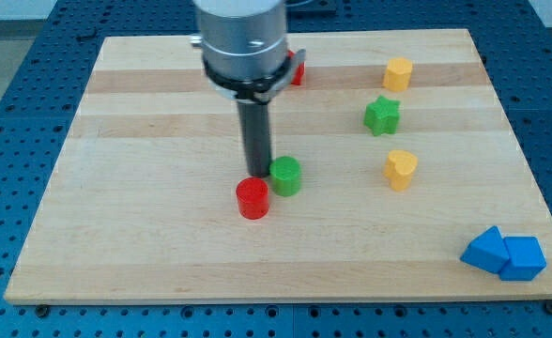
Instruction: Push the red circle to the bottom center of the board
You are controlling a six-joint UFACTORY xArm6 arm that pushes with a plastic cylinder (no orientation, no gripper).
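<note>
Blue blocks [504, 253] lay aside; my tip [256, 176], a jawless end effector holding nothing, touched the red circle [253, 198] just below it, needing a centred push.

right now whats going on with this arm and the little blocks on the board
A single arm with a dark rod is pushing blocks on a wooden board. My tip sits just above the red circle, at its upper edge, with the green circle right beside it on the view's right. The red circle lies near the middle, not yet at the bottom edge. Two yellow blocks, a green star and two blue blocks sit further right; another red block is partly hidden behind the arm.
</note>
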